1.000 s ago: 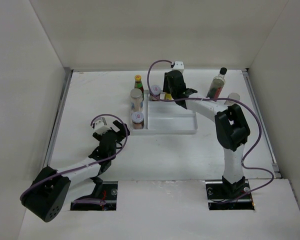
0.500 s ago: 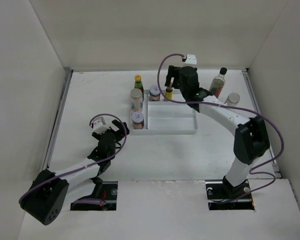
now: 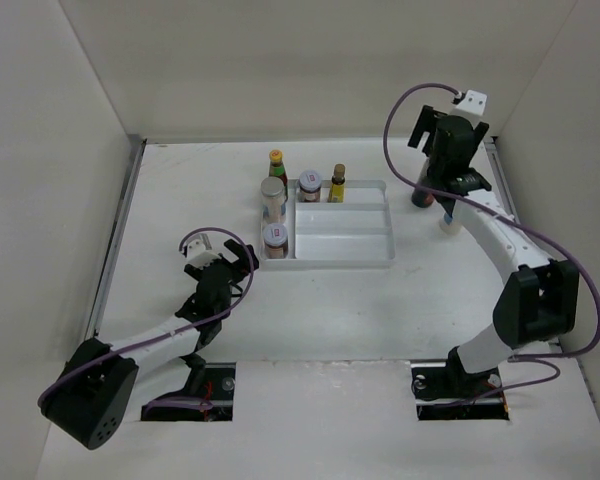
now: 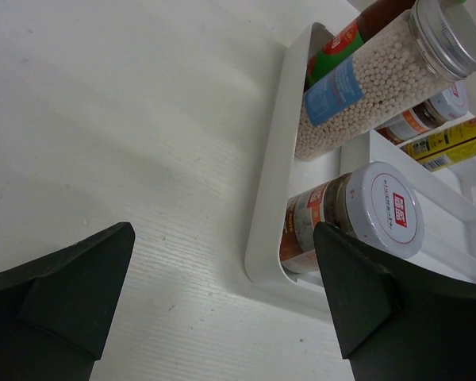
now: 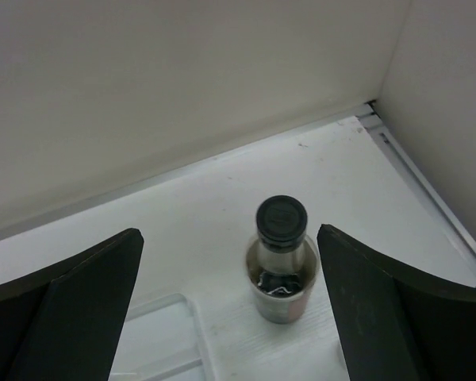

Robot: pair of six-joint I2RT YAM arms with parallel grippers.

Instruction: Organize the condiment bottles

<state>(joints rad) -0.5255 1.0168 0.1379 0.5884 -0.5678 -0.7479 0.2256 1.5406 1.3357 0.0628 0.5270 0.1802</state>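
The dark bottle (image 5: 281,270) was of glass, clear at the neck and dark lower down, and it was closed with a round black cap (image 5: 282,216). It stood upright on the white bench (image 5: 222,206), outside the tray (image 3: 340,238), to the right of it and near the far right corner of the walls.

The other bottles were at the left end of the tray. In the narrow left compartment stood a tall jar of white beads (image 4: 365,83) with a metal lid. Nearer to the arms in the same compartment stood a shorter jar with a white lid (image 4: 385,210). Behind them was a small bottle with a red and green label (image 4: 333,49); whether it stood inside the rim I could not tell. At the far side of the wide compartment stood one more lidded jar (image 3: 309,185) and, just beside it, a yellow-labelled bottle (image 3: 337,183).

The right arm was stretched far forward and to the right, with its wrist high above the dark bottle. The right pincer (image 5: 228,234) was nearly level with its fingers wide apart. In the wrist view the bottle showed between the fingers and touched neither. The left arm lay low over the bench, bent toward the near left corner of the tray. The left pincer (image 4: 222,230) was also spread open and held nothing; it was near the tray but apart from it.
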